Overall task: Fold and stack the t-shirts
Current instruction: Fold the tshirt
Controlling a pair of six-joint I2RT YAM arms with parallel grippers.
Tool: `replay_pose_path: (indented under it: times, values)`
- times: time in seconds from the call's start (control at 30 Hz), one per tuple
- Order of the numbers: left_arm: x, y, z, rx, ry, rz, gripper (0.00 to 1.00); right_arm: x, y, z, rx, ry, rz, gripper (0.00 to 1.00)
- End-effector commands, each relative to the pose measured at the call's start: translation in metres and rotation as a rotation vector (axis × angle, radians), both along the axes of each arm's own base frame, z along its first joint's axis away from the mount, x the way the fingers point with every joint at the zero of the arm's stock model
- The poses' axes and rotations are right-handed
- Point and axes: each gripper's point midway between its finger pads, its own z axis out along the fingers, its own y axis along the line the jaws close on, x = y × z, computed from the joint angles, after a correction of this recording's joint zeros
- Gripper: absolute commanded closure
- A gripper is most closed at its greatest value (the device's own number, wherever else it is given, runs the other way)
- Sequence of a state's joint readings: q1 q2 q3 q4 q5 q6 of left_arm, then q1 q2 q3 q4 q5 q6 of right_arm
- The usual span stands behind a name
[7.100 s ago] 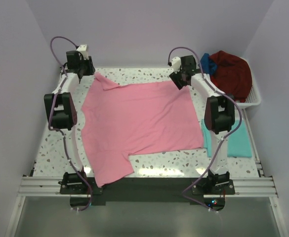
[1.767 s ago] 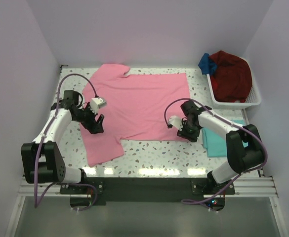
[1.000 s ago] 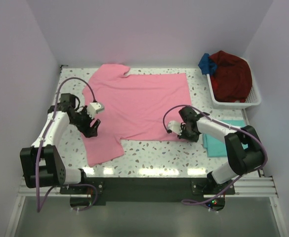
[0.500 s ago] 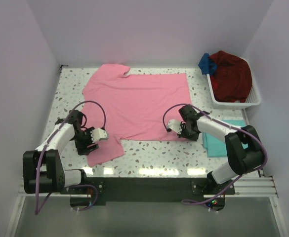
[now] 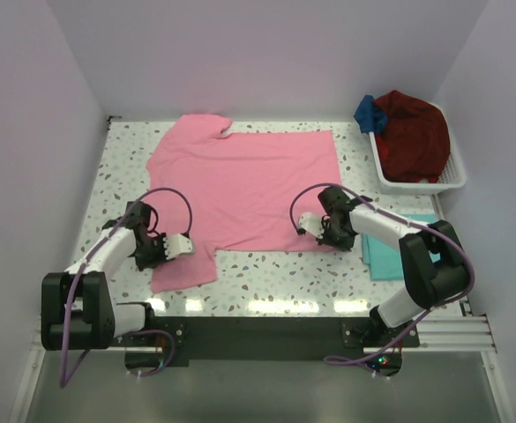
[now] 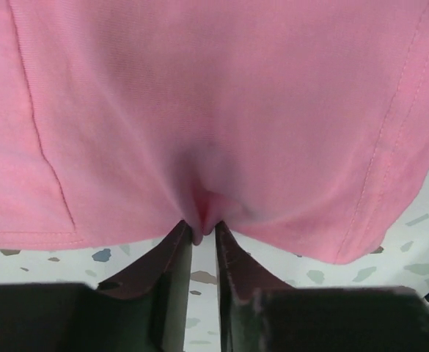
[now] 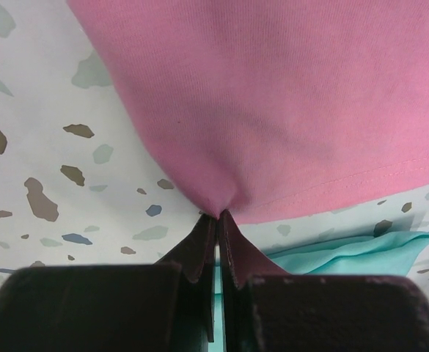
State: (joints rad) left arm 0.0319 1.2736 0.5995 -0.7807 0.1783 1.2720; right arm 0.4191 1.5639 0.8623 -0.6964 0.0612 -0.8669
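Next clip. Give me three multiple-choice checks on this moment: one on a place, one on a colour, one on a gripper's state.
1. The teal t-shirt lies:
A. on the floor
B. on the table, right of the pink t-shirt
C. on top of the pink t-shirt

2. The large garment heaped in the basket is:
A. dark red
B. yellow
C. white

3. The right gripper is:
A. wide open
B. out of view
C. shut on the pink t-shirt's edge

Answers:
1 B, it lies flat beside the pink hem.
2 A, dark red cloth fills the basket.
3 C, the wrist view shows its tips pinching pink cloth.
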Motion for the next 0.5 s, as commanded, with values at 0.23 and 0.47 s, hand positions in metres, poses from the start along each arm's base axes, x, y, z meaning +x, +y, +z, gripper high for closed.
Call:
replay_pose_path:
  times: [0.23,0.47]
  values:
    - [0.003,-0.003,0.004,-0.025,-0.030,-0.036,1.00,0.000,0.003,0.017,0.018,-0.006,0.006,1.00]
    - [0.012,-0.006,0.055,-0.109,-0.098,0.024,1.00,-0.018,-0.002,0.031,0.034,-0.010,0.009,1.00]
